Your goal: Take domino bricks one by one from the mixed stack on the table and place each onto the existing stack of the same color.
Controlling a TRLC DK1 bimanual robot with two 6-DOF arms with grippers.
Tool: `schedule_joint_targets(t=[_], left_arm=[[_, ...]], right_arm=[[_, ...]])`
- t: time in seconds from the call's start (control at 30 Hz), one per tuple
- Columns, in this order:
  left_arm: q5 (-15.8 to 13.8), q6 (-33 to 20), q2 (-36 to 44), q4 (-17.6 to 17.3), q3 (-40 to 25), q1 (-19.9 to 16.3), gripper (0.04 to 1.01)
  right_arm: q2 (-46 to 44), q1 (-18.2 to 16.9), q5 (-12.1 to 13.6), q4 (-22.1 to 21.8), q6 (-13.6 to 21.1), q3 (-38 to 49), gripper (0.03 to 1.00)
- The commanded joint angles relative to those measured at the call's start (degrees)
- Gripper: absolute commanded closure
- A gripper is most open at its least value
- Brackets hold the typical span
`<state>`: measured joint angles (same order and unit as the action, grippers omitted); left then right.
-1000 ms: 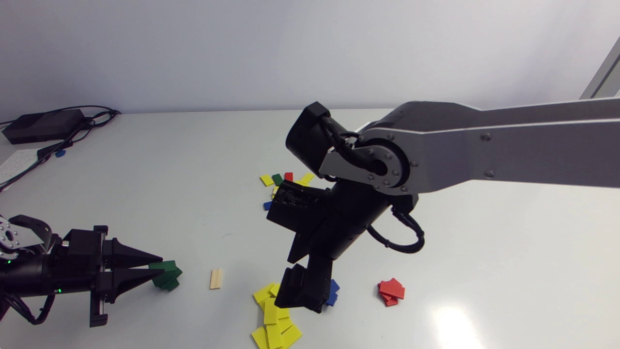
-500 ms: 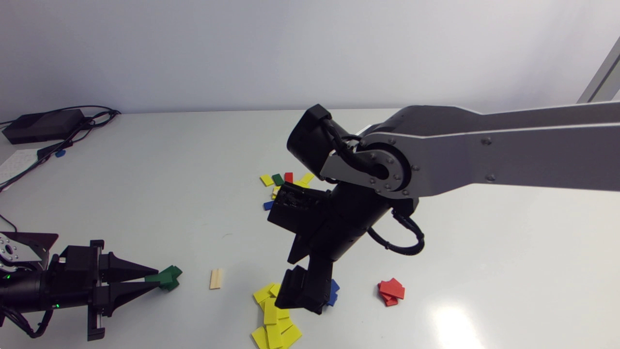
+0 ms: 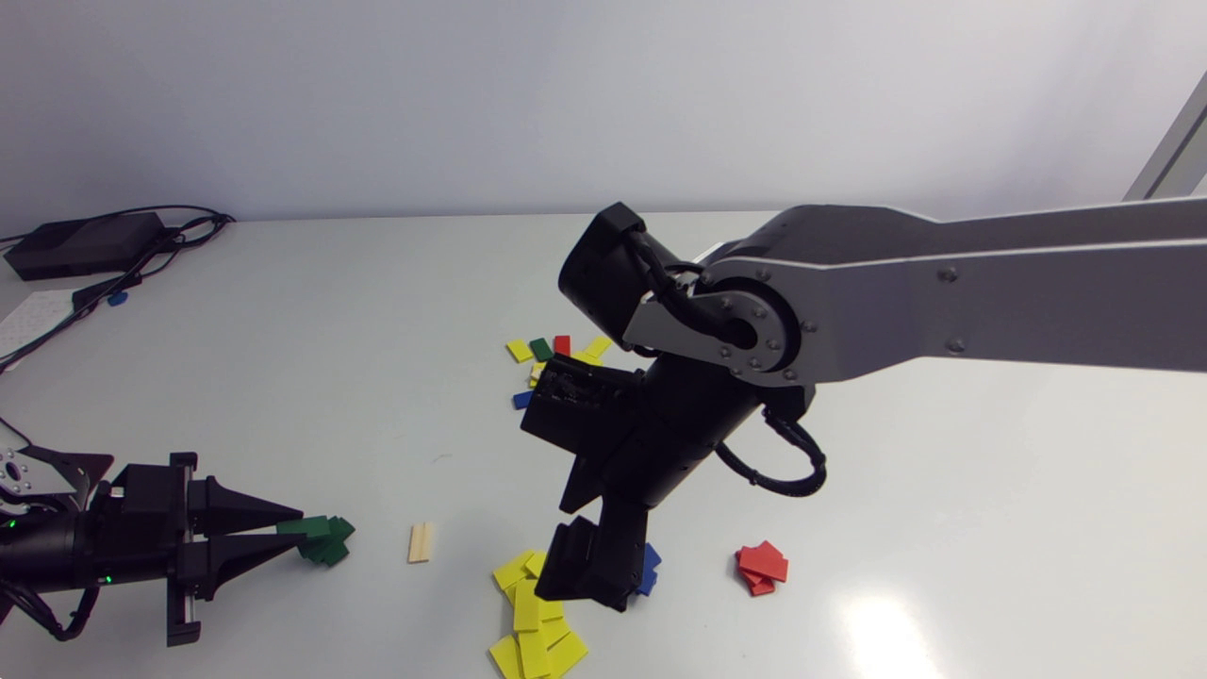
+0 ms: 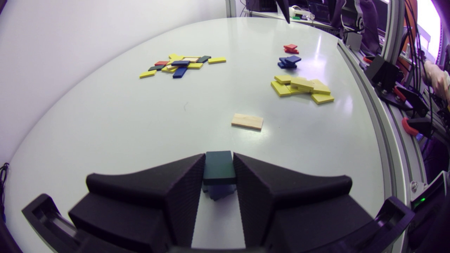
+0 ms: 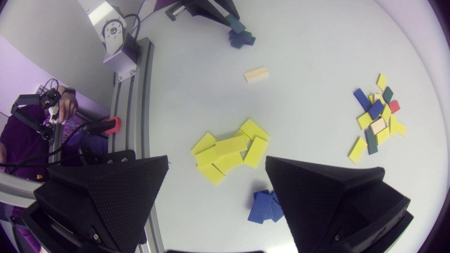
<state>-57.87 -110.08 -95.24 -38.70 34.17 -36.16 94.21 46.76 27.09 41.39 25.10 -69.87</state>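
Observation:
My left gripper is low at the front left, shut on a dark green brick held flat just above the green stack, which shows under the brick. My right gripper hangs open, fingers pointing down, over the gap between the yellow pile and the blue stack; nothing is between its fingers. The mixed stack of yellow, blue, green, red and wood bricks lies at the table's middle, partly hidden by my right arm. A red stack lies right of the blue one.
A single wood-coloured brick lies flat between the green stack and the yellow pile. A black box with cables sits at the back left corner. My right arm spans the table's right half above the surface.
My left arm has drawn back a little to the left and lower, keeping the green brick in its grip over the green stack. The right arm has barely shifted.

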Motion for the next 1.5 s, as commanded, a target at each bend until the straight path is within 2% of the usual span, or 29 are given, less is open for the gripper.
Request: schedule_joint_targets(t=[0.0, 0.53, 0.87, 1.0, 1.2, 1.3, 1.37, 1.47], left_arm=[[-0.1, -0.7, -1.5, -0.2, 1.0, 0.7, 0.752], [-0.6, 0.1, -3.4, 1.2, 2.0, 1.1, 0.749], [-0.6, 1.9, -5.0, 2.0, 2.9, 1.7, 0.708], [-0.6, 1.9, -5.2, 2.0, 2.8, 1.7, 0.611], [-0.6, 2.1, -5.1, 1.9, 2.6, 1.8, 0.405], [-0.6, 2.4, -4.9, 1.7, 2.6, 2.0, 0.385], [-0.5, 2.9, -4.3, 1.7, 2.6, 2.2, 0.338], [-0.1, 4.1, -2.7, -1.0, 3.9, 3.2, 0.228]], right_arm=[[-0.7, 0.1, 0.6, -0.1, -0.2, 0.7, 0.067], [-0.6, 0.3, 0.6, 0.2, -0.2, 0.6, 0.067], [-0.2, 0.2, 0.5, 0.2, -0.1, 0.5, 0.067], [-0.2, 0.2, 0.5, 0.2, -0.1, 0.5, 0.066], [-0.1, 0.1, 0.5, 0.3, 0.1, 0.5, 0.067], [-0.1, 0.1, 0.6, 0.2, 0.2, 0.6, 0.067], [-0.1, 0.1, 0.5, 0.2, 0.2, 0.7, 0.067], [-0.3, 0.1, 0.6, 0.2, 0.2, 0.7, 0.067]])
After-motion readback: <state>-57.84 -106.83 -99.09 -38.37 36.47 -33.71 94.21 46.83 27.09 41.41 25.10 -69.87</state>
